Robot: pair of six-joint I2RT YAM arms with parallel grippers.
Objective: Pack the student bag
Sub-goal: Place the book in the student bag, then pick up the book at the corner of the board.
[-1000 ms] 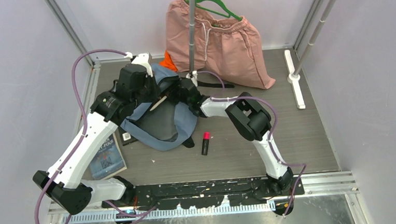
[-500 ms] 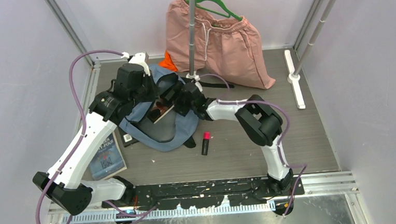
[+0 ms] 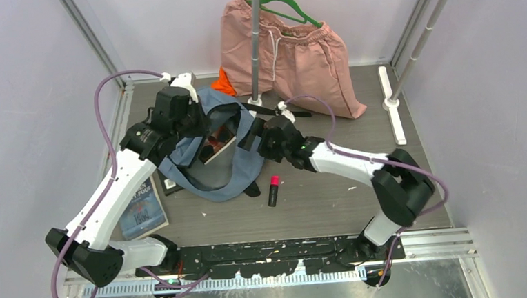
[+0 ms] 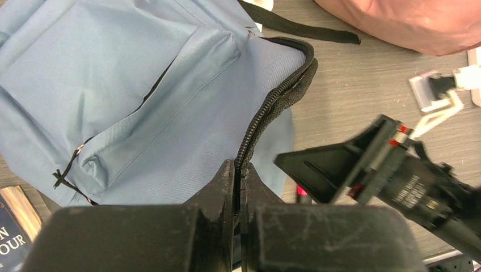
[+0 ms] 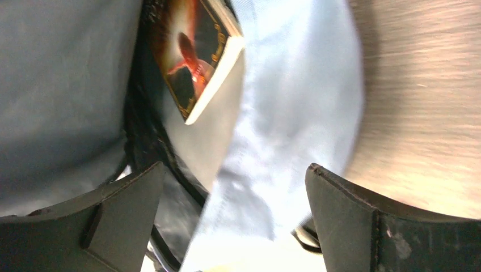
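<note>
Grey tabletop (image 3: pixel 360 191) w/ the bag (image 3: pixel 248 167) lying left of middle. Its zip edge is clenched in the left hand (image 4: pixel 238 173), mouth held open. Just beside, the right hand (image 5: pixel 233 170) is released, nothing in it. One book (image 5: pixel 195 62) sits fully in; blue book (image 3: pixel 142 208) & pink pen (image 3: pixel 274 188) prob. not packed yet.

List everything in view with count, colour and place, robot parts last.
bag: one, grey-blue, mid-table, open
dark book: one, dark cover with red art, in the bag
blue book: one, blue, on the table left of the bag
marker: one, black with pink cap, on the table right of the bag
shorts: one, pink, hung at the back
hanger: one, green, atop the shorts
cloth: one, orange, behind the bag
pole: one, grey, upright before the shorts
left claw: black, shut on the bag's zipper edge
right claw: black, open, over the bag's mouth
</note>
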